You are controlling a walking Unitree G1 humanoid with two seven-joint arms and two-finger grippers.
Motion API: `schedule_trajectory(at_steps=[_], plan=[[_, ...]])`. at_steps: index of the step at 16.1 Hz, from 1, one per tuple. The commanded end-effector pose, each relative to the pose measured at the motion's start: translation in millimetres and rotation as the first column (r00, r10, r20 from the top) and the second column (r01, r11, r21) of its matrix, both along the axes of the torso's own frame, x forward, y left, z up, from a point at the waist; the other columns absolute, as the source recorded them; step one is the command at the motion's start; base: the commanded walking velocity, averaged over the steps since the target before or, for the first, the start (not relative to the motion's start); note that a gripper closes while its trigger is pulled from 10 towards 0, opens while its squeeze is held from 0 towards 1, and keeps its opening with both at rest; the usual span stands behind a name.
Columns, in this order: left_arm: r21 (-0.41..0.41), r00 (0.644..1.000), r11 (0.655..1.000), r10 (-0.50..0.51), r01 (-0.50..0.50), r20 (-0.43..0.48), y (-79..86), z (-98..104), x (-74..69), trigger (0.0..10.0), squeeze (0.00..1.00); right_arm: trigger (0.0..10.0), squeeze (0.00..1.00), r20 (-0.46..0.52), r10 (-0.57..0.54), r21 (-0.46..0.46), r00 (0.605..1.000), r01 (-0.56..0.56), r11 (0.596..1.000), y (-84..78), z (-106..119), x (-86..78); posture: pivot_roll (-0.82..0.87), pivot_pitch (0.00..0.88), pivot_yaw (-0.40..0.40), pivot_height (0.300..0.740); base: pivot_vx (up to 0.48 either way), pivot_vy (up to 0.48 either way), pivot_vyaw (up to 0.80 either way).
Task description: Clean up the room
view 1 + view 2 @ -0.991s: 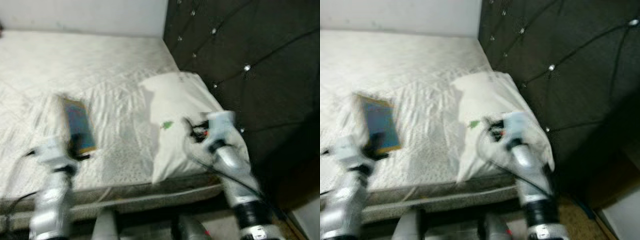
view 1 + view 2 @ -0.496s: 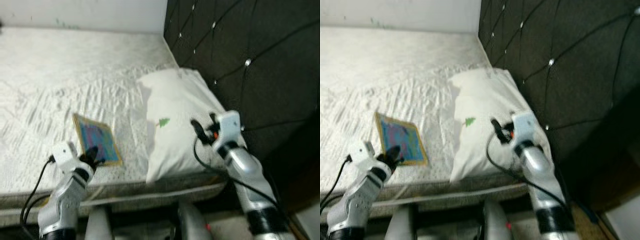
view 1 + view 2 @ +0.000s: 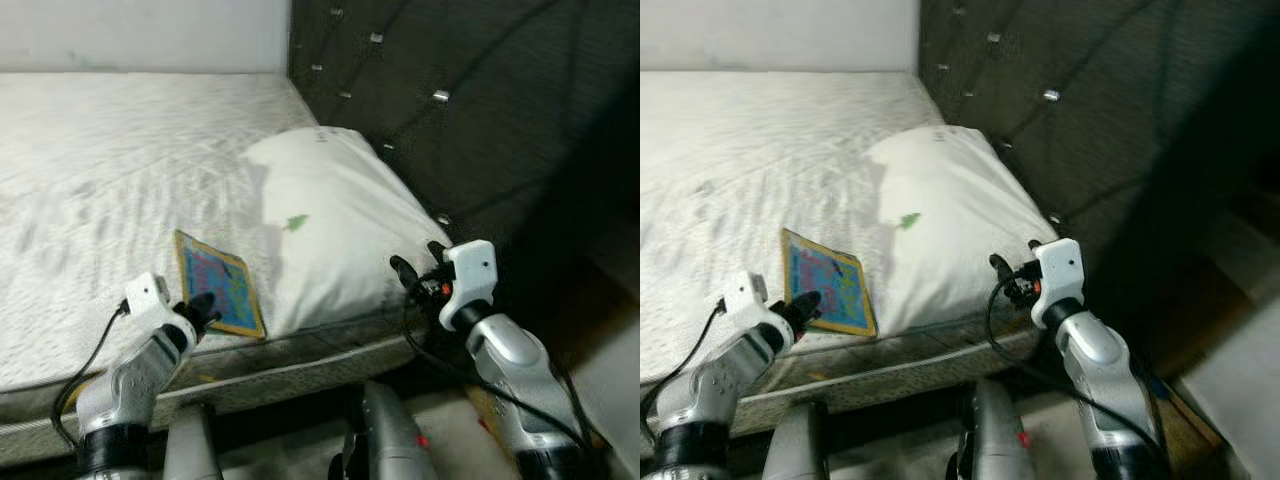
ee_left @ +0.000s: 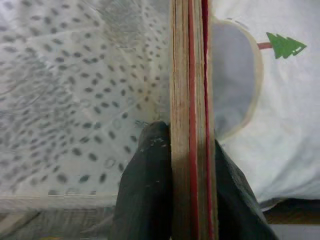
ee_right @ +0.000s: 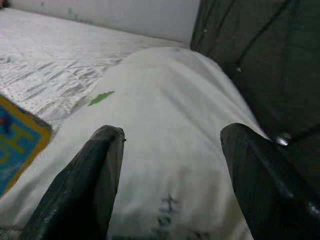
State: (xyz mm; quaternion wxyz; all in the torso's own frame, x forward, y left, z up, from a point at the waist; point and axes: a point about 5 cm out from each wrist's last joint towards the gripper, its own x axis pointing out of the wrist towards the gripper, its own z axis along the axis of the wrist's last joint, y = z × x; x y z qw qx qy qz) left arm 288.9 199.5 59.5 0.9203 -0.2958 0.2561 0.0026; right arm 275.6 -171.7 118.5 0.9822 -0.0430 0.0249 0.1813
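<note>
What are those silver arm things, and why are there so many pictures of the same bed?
Those are the two arms of a walking robot that tidies rooms. Two pictures come from cameras in its head, looking down. The other two come from small cameras on its wrists, looking along its black fingers. In front of it is a bed with a white sheet, a white pillow and a dark padded headboard. The left gripper is squeezing the edge of a thin, colourful book that lies by the pillow. The right gripper is open and holds nothing, just by the pillow's corner.
</note>
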Motion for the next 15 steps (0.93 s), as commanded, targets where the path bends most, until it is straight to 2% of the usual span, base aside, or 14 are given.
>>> schedule_trajectory(at_steps=[1,5,7,11,15], plan=[[-0.067,0.997,0.996,-0.063,0.059,-0.055,-16.1,-11,-2.0,10.0,0.0,10.0,0.0,0.001,0.011,-0.013,1.0,-0.011,1.0,-3.2,6,-2.1,-0.16,0.023,-0.112,0.555,0.0,0.0,0.0],[-0.095,0.992,0.991,-0.099,0.091,-0.082,-19.7,-15,5.9,10.0,0.0,10.0,0.0,-0.016,-0.002,-0.028,1.0,0.001,1.0,-11.6,8,-12.9,-0.19,0.037,-0.125,0.555,0.0,0.0,0.0],[-0.102,0.989,0.989,-0.113,0.104,-0.095,-20.4,-18,14.3,10.0,0.0,10.0,0.0,-0.025,0.006,-0.023,1.0,-0.007,1.0,-10.6,17,-18.5,-0.22,0.041,-0.14,0.555,0.0,0.0,0.0],[-0.115,0.992,0.99,-0.094,0.084,-0.081,-15.7,-15,26.7,10.0,0.0,10.0,0.0,-0.05,0.099,0.01,0.994,-0.099,0.995,-6.9,26,-31.5,-0.26,0.049,-0.165,0.555,0.0,0.0,0.0],[-0.101,0.992,0.992,-0.083,0.073,-0.094,-12.5,-18,30.5,10.0,0.0,10.0,0.0,-0.068,0.073,-0.032,0.995,-0.075,0.997,-10.8,26,-38.0,-0.28,0.056,-0.179,0.521,0.0,0.0,0.0]])
